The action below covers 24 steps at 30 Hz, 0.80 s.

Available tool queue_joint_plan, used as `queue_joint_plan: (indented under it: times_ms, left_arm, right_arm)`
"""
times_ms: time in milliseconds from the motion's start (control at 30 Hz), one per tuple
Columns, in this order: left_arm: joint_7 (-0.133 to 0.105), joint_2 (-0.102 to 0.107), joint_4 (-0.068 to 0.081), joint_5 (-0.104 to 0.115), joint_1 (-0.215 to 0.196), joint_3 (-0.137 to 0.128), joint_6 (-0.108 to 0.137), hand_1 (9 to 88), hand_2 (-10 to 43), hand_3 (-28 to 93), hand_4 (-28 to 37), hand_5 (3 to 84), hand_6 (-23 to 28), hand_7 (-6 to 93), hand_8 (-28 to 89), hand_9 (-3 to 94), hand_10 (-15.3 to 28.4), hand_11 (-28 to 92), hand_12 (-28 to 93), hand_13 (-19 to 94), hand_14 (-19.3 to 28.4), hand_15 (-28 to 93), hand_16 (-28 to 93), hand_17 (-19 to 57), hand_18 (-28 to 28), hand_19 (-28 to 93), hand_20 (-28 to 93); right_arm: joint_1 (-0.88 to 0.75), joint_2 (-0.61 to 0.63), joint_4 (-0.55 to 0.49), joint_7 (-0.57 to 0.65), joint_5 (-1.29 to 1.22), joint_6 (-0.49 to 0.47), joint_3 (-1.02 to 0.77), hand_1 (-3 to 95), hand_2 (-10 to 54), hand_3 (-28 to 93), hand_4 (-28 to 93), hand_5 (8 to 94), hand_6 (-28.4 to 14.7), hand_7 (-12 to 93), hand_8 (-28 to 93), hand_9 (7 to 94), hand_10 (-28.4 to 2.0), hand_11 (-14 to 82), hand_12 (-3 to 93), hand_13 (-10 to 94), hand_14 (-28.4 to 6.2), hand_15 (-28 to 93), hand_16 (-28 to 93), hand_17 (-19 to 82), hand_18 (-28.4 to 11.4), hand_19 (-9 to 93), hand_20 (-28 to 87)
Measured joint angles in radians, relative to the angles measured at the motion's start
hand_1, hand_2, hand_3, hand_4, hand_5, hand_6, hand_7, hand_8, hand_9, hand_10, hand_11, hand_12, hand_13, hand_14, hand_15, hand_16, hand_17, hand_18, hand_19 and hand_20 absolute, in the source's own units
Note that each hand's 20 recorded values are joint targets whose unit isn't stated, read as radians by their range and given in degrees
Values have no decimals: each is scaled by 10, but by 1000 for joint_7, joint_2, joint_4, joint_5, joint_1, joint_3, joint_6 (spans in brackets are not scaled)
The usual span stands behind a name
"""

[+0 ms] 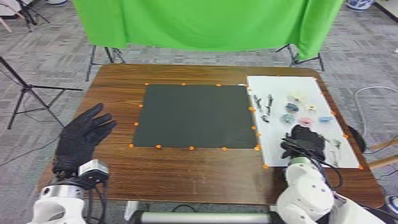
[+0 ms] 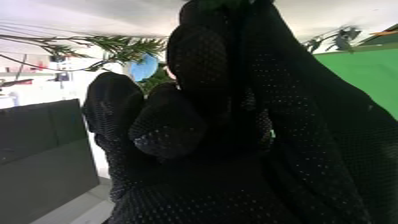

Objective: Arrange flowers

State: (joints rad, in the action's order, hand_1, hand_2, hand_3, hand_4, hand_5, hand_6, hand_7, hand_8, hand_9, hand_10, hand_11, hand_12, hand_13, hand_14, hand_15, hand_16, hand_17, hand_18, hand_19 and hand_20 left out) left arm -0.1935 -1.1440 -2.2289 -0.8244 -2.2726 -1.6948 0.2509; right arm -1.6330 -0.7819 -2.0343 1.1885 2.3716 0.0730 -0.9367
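Note:
In the head view, my right hand [image 1: 304, 141] is over the near part of the white sheet [image 1: 346, 155], just in front of the pink flower [image 1: 306, 121]. Around that flower lie a teal flower [image 1: 288, 118], a light blue flower [image 1: 325, 119], a dark blue-grey flower [image 1: 291, 107] and pale flowers [image 1: 298, 95]. Dark green sprigs [image 1: 269, 104] lie along the sheet's left side. My left hand [image 1: 82, 136] is held open over the table's left edge. In the right wrist view, my right hand [image 2: 240, 165] has leafy green sprigs [image 2: 129, 47] and a blue petal [image 2: 143, 68] beyond it.
A dark square mat [image 1: 195, 116] with orange markers around it covers the middle of the brown table [image 1: 191, 175]. A green cloth [image 1: 204, 25] hangs behind the table, and a tripod [image 1: 31, 90] stands to the left.

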Motion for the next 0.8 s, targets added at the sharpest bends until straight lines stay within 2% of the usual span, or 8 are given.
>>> queue_joint_plan:
  times_ms: [500,800]
  left_arm:
    - [0,0,-1,0,-3,-4,0,246,44,825,-214,404,104,162,-105,385,200,301,101,281,263,526,-91,-88,232,572,23]
    - [-1,1,-2,0,-6,-6,1,246,44,825,-214,404,104,161,-105,388,202,306,103,281,264,526,-91,-88,233,572,23]
  right_arm:
    - [-30,29,-46,8,19,46,19,478,-91,890,-283,841,-47,320,199,823,-130,557,273,811,-91,856,183,503,-251,932,677]
    - [15,47,-73,8,34,53,41,476,-94,896,-281,845,-48,313,207,827,-129,558,277,813,-91,858,185,504,-252,932,680]
